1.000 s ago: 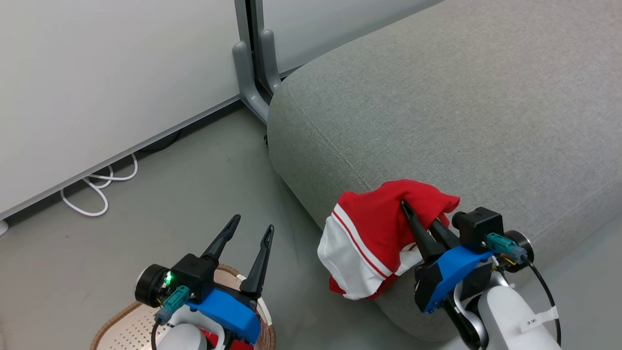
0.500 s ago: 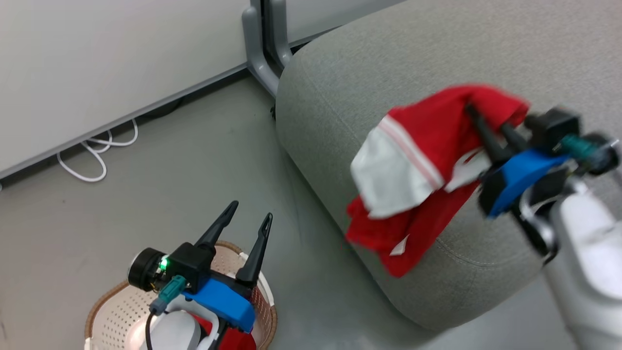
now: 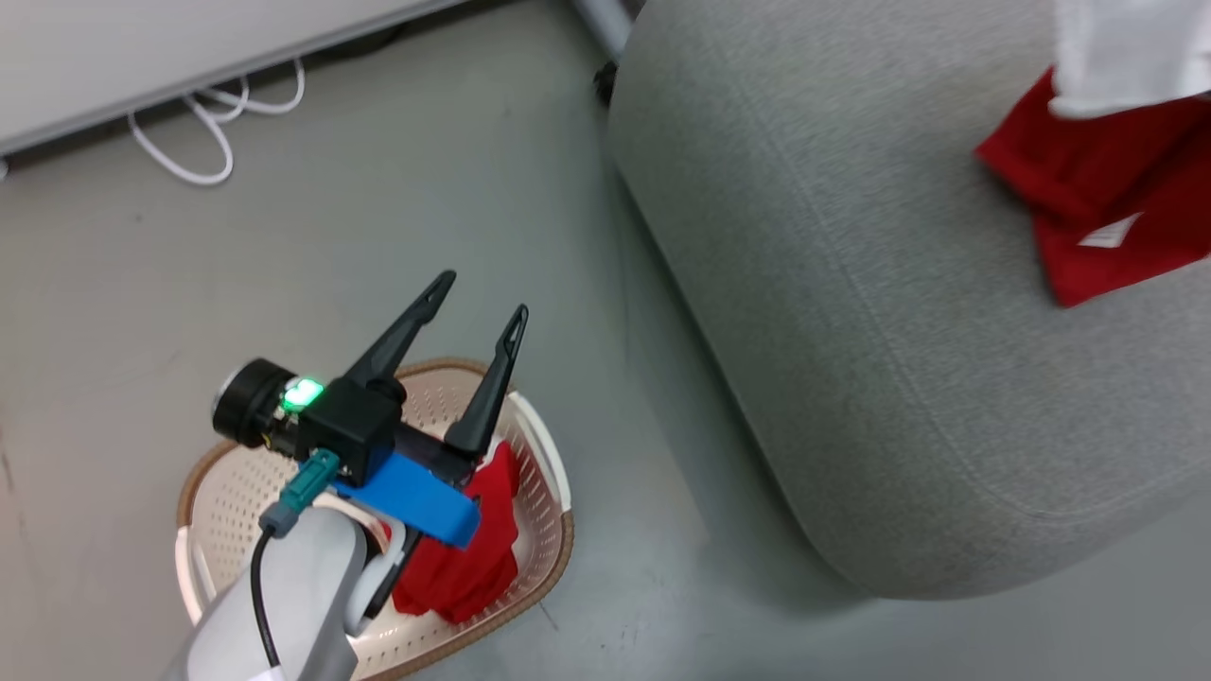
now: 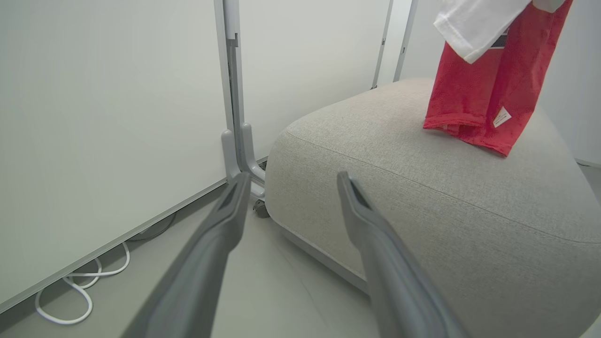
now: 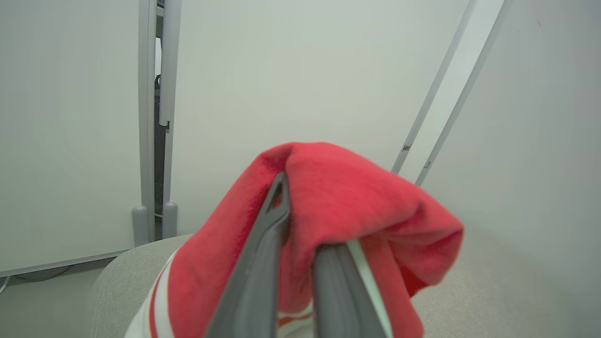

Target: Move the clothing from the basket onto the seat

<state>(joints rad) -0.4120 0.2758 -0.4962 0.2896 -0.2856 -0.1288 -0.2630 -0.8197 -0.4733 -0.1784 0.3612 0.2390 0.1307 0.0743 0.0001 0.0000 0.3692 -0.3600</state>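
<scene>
A: Largest thing first?
B: The seat (image 3: 851,359), grey fabric, rounded edges, with a seam line a little below the top edge. Stands on a grey floor (image 3: 378,236), close to a pale wall panel (image 4: 117,117).

A: And next in size?
B: The basket (image 3: 565,534), cream-white with holes and a brown rim. Placed on the floor near the rounded corner of the seat, with a strip of floor between them.

A: Where is the clothing?
B: In two places. The red and white garment (image 4: 474,103) hangs over the top of the seat, away from its front edge, white part above and red part below. Hard to judge from these angles if the lower hem touches the cushion or stays just above it. A small white label (image 4: 501,116) near that hem. The other red garment (image 3: 464,558) lies crumpled inside the basket, against the side nearer the seat.

A: And the grippers?
B: The right gripper (image 5: 305,220) pinches the red and white garment, fingers pressed together with a fold of red cloth draped over the tips. The left gripper (image 3: 482,295) hovers above the basket, fingers spread wide, nothing between them, tips pointing toward the seat and the wall panel.
</scene>
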